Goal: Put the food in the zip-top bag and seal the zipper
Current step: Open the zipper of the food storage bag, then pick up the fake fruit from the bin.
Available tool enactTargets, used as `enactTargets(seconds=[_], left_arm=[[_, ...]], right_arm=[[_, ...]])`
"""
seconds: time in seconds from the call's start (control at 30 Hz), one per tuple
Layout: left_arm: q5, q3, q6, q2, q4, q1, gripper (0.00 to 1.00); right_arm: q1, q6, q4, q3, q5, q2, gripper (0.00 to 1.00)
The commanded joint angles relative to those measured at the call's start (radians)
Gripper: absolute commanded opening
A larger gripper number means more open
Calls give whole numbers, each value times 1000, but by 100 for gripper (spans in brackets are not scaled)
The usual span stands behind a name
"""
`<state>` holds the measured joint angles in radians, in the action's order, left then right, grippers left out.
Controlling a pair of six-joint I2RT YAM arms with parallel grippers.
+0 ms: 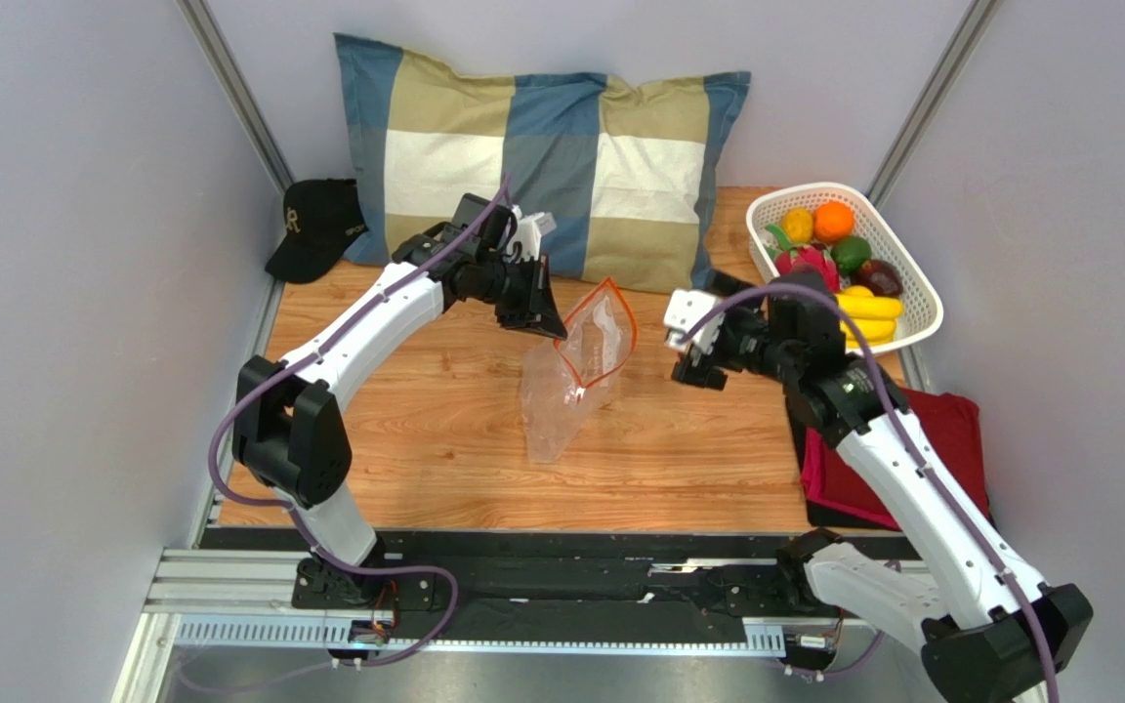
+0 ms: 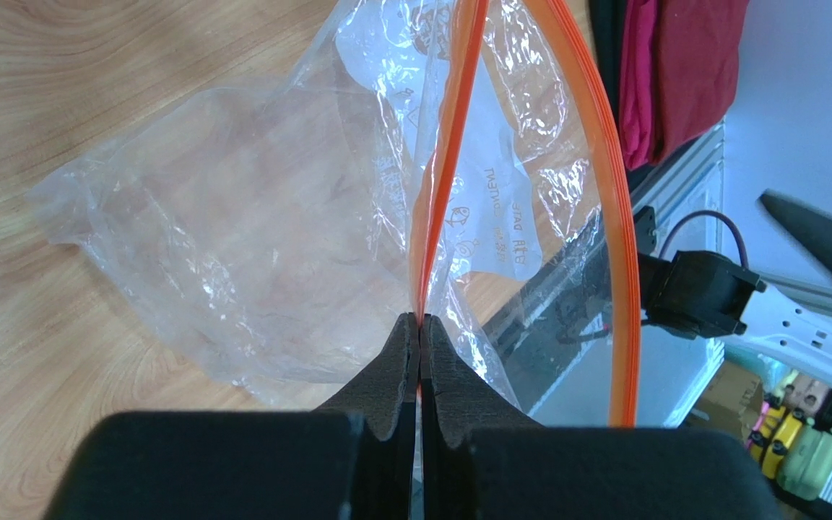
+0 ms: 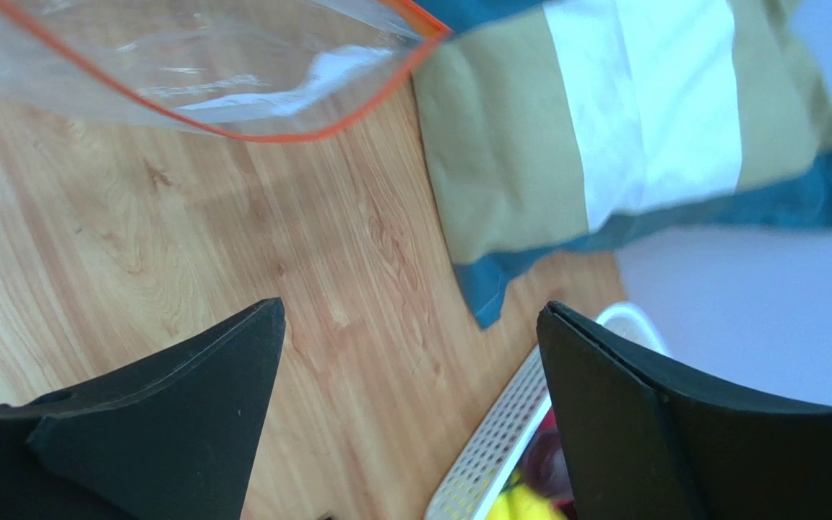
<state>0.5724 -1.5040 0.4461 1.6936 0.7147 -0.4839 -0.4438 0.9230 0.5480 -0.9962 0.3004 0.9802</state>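
Note:
The clear zip-top bag (image 1: 572, 374) hangs at the table's middle with its mouth held open and lifted. Its orange-red zipper (image 1: 601, 334) forms a loop; it also shows in the left wrist view (image 2: 448, 163) and the right wrist view (image 3: 225, 128). My left gripper (image 1: 544, 314) is shut on the zipper's near lip (image 2: 420, 316). My right gripper (image 1: 689, 352) is open and empty, just right of the bag's mouth (image 3: 410, 325). The food lies in the white basket (image 1: 918, 286): orange (image 1: 834, 221), banana bunch (image 1: 871, 312), dragon fruit (image 1: 814, 265), dark purple piece (image 1: 881, 276).
A checked pillow (image 1: 554, 161) lies at the back. A black cap (image 1: 316, 223) sits back left. A red folded cloth (image 1: 950, 440) lies under my right arm. The basket's rim (image 3: 496, 444) shows below my right fingers.

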Motion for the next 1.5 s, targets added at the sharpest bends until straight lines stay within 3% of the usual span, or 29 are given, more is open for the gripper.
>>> enactTargets(seconds=[0.0, 0.13, 0.27, 0.43, 0.67, 0.97, 1.23, 1.33, 1.47], left_arm=[[27, -13, 34, 12, -47, -1, 0], [34, -12, 23, 8, -50, -2, 0], [33, -1, 17, 2, -60, -1, 0], [27, 5, 16, -3, -67, -1, 0], [30, 1, 11, 1, -69, -1, 0], [44, 2, 14, 15, -80, 1, 0], [57, -2, 17, 23, -83, -1, 0], [58, -1, 22, 24, -84, -1, 0], [63, 1, 20, 20, -86, 1, 0]], right_arm=[[226, -317, 29, -159, 144, 132, 91], [488, -441, 136, -370, 272, 343, 89], [605, -449, 194, -525, 306, 545, 88], [694, -643, 201, -688, 252, 721, 87], [712, -797, 199, -751, 155, 879, 82], [712, -823, 167, -723, 33, 960, 79], [712, -846, 184, -729, 42, 997, 73], [715, -848, 220, -751, 60, 1003, 66], [735, -868, 247, -769, 143, 957, 44]])
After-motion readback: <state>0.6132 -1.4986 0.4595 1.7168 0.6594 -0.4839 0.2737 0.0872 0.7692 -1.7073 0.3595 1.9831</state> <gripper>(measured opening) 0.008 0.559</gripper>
